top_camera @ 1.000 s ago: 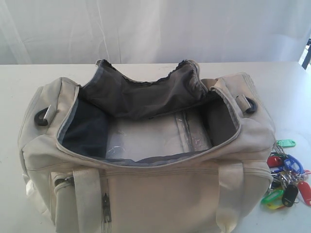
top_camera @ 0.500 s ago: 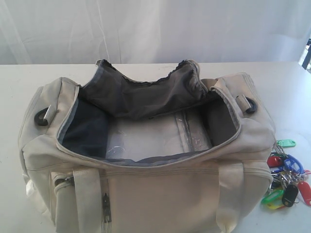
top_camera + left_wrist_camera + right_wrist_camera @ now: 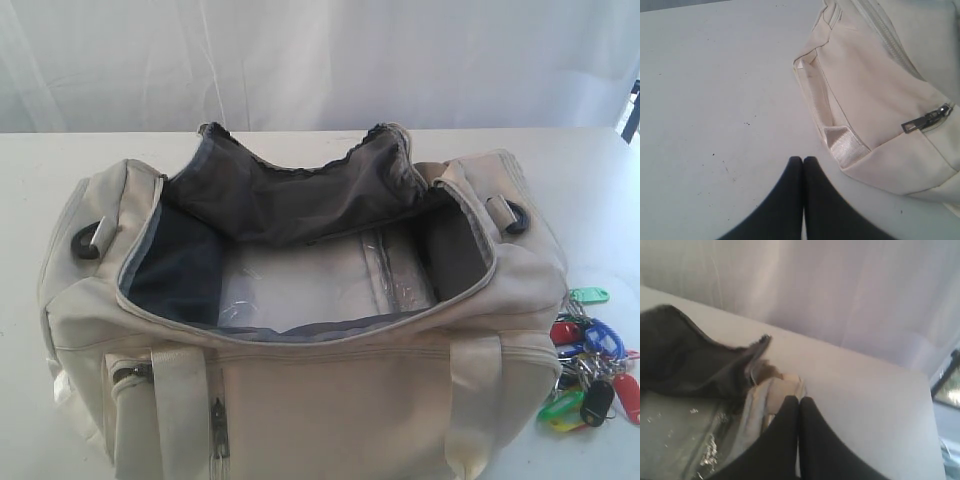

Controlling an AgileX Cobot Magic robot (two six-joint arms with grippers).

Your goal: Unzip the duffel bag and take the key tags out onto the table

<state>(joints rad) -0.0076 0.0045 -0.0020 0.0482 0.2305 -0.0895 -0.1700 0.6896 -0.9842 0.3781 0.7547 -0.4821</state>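
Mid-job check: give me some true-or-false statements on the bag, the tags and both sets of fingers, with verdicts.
1. The duffel bag is unzipped, with its dark lining showing. True.
2. The key tags lie inside the bag. False: they lie on the table, beside the bag's end on the right of the exterior view.
3. The left fingers are shut and hold nothing. True.
4. The right fingers grip the key tags. False: they are shut on nothing, away from the bag's rim.
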